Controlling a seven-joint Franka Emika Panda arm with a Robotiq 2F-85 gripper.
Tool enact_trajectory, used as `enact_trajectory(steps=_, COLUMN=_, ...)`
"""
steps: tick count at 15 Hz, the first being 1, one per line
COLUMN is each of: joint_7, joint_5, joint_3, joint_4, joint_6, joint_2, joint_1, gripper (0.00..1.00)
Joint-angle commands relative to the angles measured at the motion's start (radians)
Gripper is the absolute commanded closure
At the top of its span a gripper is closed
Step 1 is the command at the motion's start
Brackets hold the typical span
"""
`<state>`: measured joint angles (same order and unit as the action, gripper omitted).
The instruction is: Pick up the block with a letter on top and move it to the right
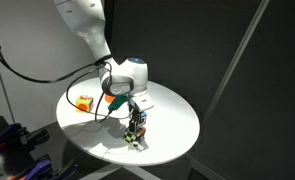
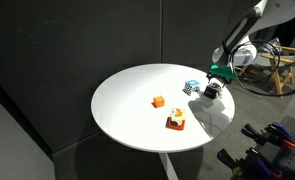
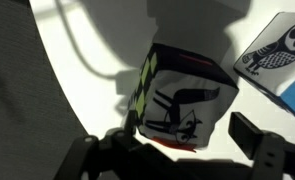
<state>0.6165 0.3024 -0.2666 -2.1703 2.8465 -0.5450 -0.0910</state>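
The block with a letter on top [image 3: 187, 100] is a white cube with bold black markings and a yellow-green checkered side. It sits tilted in the wrist view, between my fingers. My gripper [image 3: 172, 140] straddles it and looks open, with a gap of white table showing between the right finger and the block. In an exterior view the gripper [image 1: 135, 122] points down over the block [image 1: 134, 140] near the table's front. In an exterior view the gripper [image 2: 213, 88] hides part of the block. The blue-and-white cube [image 3: 277, 55] lies just beside it and also shows in an exterior view [image 2: 192, 87].
The round white table [image 1: 172, 125] stands before dark curtains. A yellow-and-red cube [image 1: 84, 100] [image 2: 175, 121] and a small orange cube [image 2: 158, 101] lie further in. The table edge [image 2: 227, 115] is close to the gripper. Black cables hang from the arm.
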Motion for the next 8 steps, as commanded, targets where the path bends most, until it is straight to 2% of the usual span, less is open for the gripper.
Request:
enact_trajectory(steps=1, joint_7=-0.058, joint_5=-0.031, joint_3=-0.001, joint_4=-0.076, joint_6=-0.031, joint_2=0.1, joint_1=0.015, gripper=0.0)
enact_trajectory(steps=8, joint_7=-0.318, joint_5=-0.154, joint_3=0.032, joint_4=-0.244, joint_6=-0.063, joint_2=0.32, joint_1=0.017, gripper=0.0)
